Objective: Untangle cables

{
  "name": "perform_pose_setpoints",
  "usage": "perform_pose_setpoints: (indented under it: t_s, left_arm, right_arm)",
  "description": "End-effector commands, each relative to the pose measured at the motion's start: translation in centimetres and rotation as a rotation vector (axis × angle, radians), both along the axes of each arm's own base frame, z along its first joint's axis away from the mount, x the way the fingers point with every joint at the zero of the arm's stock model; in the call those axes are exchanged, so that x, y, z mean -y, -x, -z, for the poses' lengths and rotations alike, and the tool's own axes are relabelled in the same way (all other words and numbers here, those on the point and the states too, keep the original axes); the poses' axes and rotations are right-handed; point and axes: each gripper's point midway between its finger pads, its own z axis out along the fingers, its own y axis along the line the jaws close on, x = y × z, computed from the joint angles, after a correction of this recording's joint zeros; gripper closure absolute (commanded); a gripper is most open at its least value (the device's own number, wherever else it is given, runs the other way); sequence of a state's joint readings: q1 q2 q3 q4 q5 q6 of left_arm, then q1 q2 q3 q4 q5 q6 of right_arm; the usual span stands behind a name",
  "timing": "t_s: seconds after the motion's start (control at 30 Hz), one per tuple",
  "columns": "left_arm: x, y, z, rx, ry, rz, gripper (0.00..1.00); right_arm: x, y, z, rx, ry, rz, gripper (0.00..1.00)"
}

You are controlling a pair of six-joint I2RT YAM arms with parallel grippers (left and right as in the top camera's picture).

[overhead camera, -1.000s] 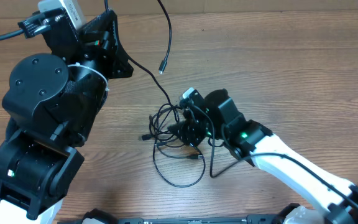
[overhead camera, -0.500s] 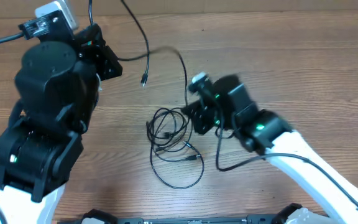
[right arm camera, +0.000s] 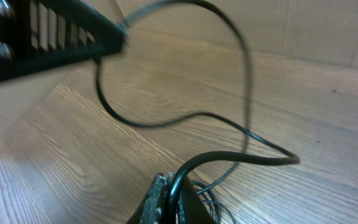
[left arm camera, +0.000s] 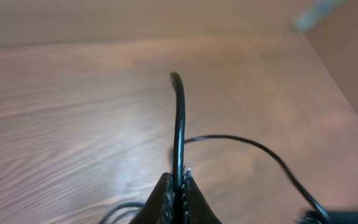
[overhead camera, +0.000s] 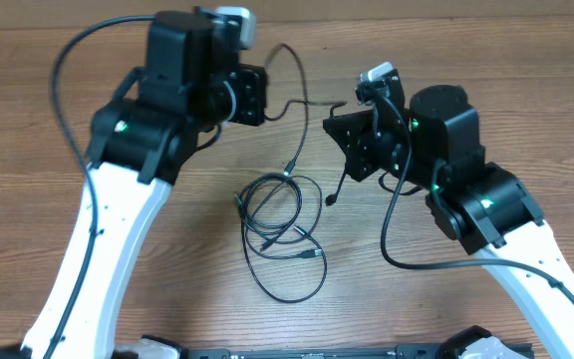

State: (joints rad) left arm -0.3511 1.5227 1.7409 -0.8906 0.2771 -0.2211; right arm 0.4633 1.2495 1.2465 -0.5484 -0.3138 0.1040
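Currently your left gripper [left arm camera: 178, 185] is pinched tight on a thin black cable [left arm camera: 179, 118], and your right gripper [right arm camera: 168, 193] clamps what looks like the same cord. Other cables [overhead camera: 279, 221] lie looped on the table [overhead camera: 526, 90] between them. Risk: pulling apart could slip the strand free or cinch that heap tighter.

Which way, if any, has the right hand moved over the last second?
Yes. The right hand, earlier over the cable coil, now sits clear of it, up and right in the overhead view.
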Motion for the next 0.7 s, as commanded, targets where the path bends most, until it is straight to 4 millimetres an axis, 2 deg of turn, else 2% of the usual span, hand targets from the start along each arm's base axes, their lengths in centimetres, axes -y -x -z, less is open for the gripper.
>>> perform_pose_setpoints:
  t_s: [0.0,0.1,0.2,0.33,0.43,0.67]
  left_arm:
    - [4.9,1.9,1.0,0.028,0.063,0.409,0.96]
    - [6.0,1.6,2.6,-0.003,0.085,0.476,0.96]
    - [6.5,0.5,3.2,-0.033,0.123,0.45,0.96]
    - [6.4,-1.5,2.5,-0.129,0.247,0.279,0.96]
    - [5.9,-2.5,2.2,-0.262,0.368,0.097,0.96]
    - [5.8,-1.3,3.4,-0.588,0.535,-0.138,0.96]
  right_arm:
    - [-0.1,-0.5,0.4,-0.004,0.007,-0.001,0.96]
    - [-0.1,-0.4,1.0,-0.025,0.017,-0.001,0.96]
    - [0.1,-0.1,1.6,-0.054,0.032,-0.001,0.96]
    - [0.1,0.4,2.3,-0.074,0.054,-0.02,0.96]
    - [-0.8,1.3,2.2,-0.023,0.075,-0.137,0.96]
    - [-1.3,0.3,2.3,0.056,0.117,-0.175,0.96]
